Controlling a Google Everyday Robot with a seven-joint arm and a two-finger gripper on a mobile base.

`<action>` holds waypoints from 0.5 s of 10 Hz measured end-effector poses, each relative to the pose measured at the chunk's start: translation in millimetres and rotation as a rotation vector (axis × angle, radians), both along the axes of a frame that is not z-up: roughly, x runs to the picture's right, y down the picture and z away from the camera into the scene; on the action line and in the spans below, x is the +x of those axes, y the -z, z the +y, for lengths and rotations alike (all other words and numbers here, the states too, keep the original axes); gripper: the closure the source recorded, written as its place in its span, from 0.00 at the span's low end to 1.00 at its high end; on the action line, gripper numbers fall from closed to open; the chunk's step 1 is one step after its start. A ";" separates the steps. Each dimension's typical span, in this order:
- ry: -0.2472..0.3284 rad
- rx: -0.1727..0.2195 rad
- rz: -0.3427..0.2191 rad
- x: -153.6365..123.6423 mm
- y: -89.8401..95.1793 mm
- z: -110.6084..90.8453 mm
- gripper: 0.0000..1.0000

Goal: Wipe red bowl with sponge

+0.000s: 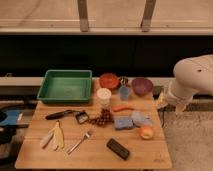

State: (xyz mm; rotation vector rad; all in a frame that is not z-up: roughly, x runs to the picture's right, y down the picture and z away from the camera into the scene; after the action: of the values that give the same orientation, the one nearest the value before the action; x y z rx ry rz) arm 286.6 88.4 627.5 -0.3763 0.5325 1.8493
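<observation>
- Spanning most of the view: wooden worktop (150,155), crowded, all of it to the left of the jaws.
- Green tray (66,86): across the worktop, well apart from the jaws; no part in this step.
- White arm (197,75) carries the gripper (162,101) just off the worktop's right edge; jaws spread, nothing between them.
- Red bowl (108,80): far edge of the worktop, well left of the jaws, beyond the purple bowl (142,85) and the small blue cup (124,92). It is the target of the wipe, so a later carry should pass above those two.
- Sponge (123,123): lies flat, left of the jaws and nearer the camera. It touches or sits just beside the bluish-grey cloth (140,119); cannot tell which. Step in hand, by my reading: fetch it.
- Orange fruit (146,132): near a low path from the jaws to the sponge; go over it.
- Judgement: descend from above with the jaws straddling the sponge's cloth-free sides, so the cloth is not dragged along.
</observation>
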 end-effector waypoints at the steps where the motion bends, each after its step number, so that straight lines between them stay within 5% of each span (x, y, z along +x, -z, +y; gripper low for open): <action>1: 0.000 0.000 0.000 0.0 0.0 0.0 0.35; 5: 0.037 -0.009 0.000 -7.6 -2.9 -2.4 0.35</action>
State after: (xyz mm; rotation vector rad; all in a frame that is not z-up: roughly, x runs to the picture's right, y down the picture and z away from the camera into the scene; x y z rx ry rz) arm 279.0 86.0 630.4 -0.3700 0.5449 1.8116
